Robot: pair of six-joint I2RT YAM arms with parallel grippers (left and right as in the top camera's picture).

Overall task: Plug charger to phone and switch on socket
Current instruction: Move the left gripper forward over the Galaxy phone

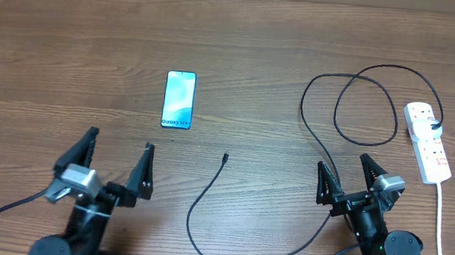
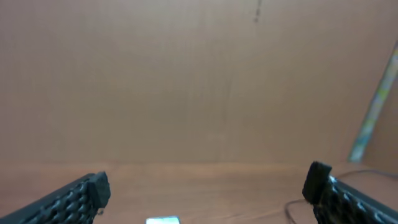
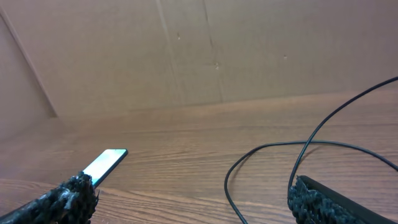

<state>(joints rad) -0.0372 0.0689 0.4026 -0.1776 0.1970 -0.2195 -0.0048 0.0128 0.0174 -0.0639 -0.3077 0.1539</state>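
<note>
Flanking the charger cable's [image 1: 205, 190] free end, the left end effector [image 1: 122, 140] and the right end effector [image 1: 343, 161] sat at the near edge of the wooden worktop [image 1: 68, 45], each with fingers spread wide and holding nothing. The Galaxy phone [image 1: 178, 99] lay screen-up beyond the left one. The cable's connector tip [image 1: 224, 157] rested on bare wood near the phone, not touching it. The white power strip [image 1: 427, 141] lay far right, a black plug [image 1: 435, 125] seated in it.
</note>
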